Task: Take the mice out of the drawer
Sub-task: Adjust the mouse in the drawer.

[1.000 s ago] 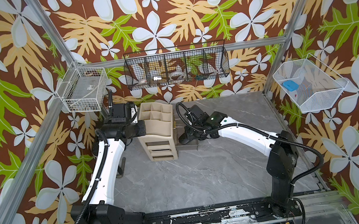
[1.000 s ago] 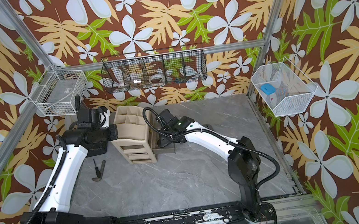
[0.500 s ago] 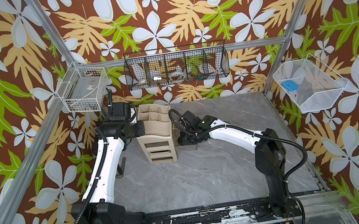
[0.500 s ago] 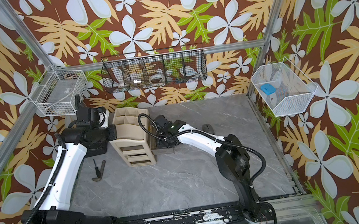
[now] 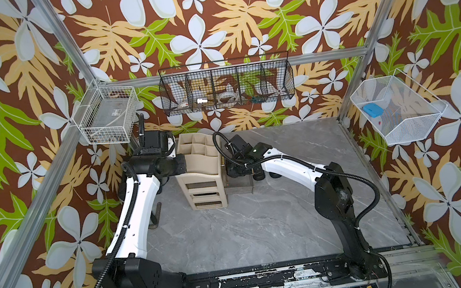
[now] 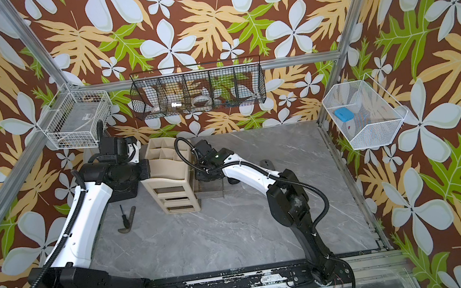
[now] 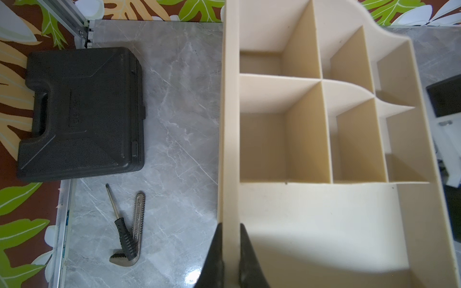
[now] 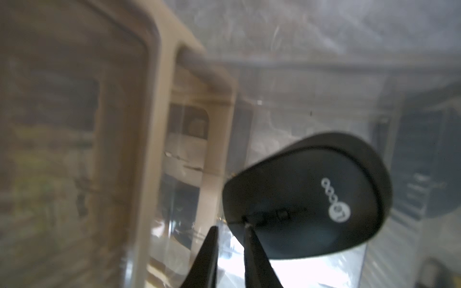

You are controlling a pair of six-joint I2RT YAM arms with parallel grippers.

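Note:
A beige organizer (image 5: 200,167) stands at the back of the table, and its clear drawer (image 5: 241,185) is pulled out to the right. My left gripper (image 7: 229,229) is shut on the organizer's side wall (image 7: 228,124). My right gripper (image 8: 230,227) reaches down into the drawer. A black mouse (image 8: 306,194) with a round pale logo lies there, its edge touching one fingertip (image 8: 247,225). The jaws stand a narrow gap apart, and whether they pinch anything is unclear. A dark grey mouse (image 6: 266,163) lies on the table behind the right arm.
A black plastic case (image 7: 82,112), a screwdriver (image 7: 117,217) and a wrench (image 7: 137,224) lie left of the organizer. On the walls hang a white wire basket (image 5: 107,116), a black one (image 5: 226,85) and a white mesh one (image 5: 397,109).
My right arm has swung left towards the organizer and now sits over the open drawer, with its jaws narrower than before. The left arm has not moved.

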